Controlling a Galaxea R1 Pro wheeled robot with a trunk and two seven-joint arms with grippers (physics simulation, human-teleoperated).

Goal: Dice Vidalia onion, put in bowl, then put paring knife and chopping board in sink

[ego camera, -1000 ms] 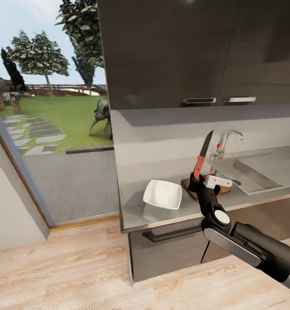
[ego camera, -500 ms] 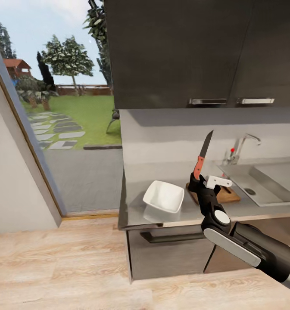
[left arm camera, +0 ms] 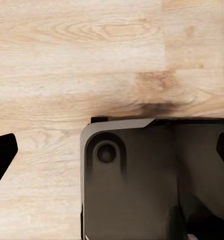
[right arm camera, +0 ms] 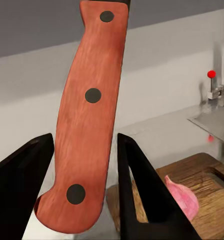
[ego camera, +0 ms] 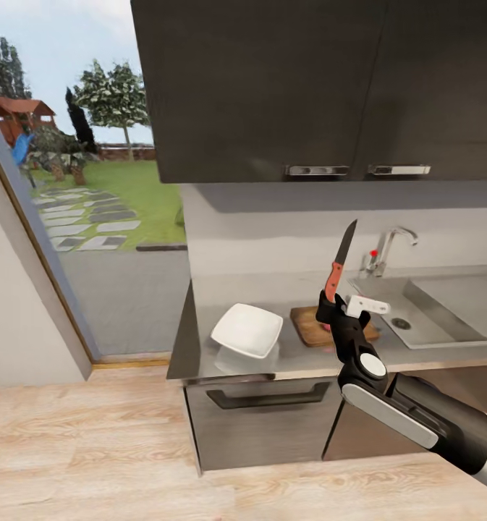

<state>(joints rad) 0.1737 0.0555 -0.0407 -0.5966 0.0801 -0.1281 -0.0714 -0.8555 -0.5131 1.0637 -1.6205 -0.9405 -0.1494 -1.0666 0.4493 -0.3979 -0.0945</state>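
step: dice onion | my right gripper [ego camera: 337, 304] clamps the paring knife [ego camera: 339, 262], blade up | Vidalia onion [right arm camera: 183, 196] on chopping board [ego camera: 307, 325] | advice: tip blade down, descend squarely

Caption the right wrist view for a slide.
Right gripper holds the paring knife above the chopping board.

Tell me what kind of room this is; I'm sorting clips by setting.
A home kitchen, most likely: a steel sink with a chrome tap, a grey countertop over dark cabinets, and a chopping board beside a white bowl.
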